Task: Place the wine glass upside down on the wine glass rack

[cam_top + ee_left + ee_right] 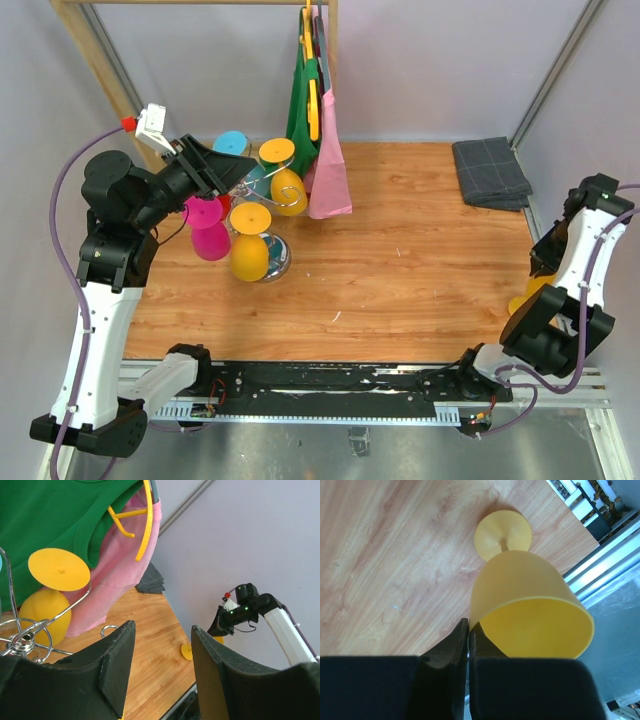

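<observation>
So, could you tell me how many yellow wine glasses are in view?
3. Two hang inverted on the wine glass rack: the rear glass and the front glass. The third glass is at the right gripper by the table's right edge. The left arm may hide more.

Showed smooth, satin wood grain on the table point(420, 250) and paler bare wood on the rail point(98, 60). Gleamed mirror-bright as polished chrome wire on the rack point(23, 640). Looked like frosted, matt, faintly translucent plastic in the glass point(530, 595). Hung as soft cloth in the green garment point(55, 515) and pink garment point(125, 580), beside a glossy plastic hanger point(149, 520). Appeared as matt, grainy black plastic on the left gripper point(163, 625). Lay soft and woven in the grey cloth point(490, 172).
</observation>
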Motion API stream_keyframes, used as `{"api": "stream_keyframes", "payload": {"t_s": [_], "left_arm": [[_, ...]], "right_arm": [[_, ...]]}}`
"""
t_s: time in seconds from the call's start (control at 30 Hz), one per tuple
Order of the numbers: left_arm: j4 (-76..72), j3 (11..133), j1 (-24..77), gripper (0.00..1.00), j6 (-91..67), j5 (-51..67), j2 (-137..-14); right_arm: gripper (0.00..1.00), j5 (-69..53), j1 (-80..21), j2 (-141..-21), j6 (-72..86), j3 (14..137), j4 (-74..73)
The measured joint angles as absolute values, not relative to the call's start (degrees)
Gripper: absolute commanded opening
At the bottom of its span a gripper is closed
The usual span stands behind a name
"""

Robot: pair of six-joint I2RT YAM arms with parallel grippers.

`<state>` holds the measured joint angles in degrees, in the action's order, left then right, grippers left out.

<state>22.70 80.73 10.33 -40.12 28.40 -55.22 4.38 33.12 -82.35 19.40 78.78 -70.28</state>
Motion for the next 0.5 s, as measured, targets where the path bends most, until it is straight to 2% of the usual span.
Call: {"api": "stream_keyframes", "payload": {"t_s": [0.3,0.5], "left_arm": [[21.9,80.7,10.3,0.53,-40.8,28.1,-55.2],[21.0,80.7,10.3,0.53,-41.7,26.8,-55.2]], "right_arm": [[0.01,-3.2,32.9,-79.6,24.0,86.0,-69.3],[0.01,-6.3,25.6,-75.6,29.0,93.9,-65.4]]}}
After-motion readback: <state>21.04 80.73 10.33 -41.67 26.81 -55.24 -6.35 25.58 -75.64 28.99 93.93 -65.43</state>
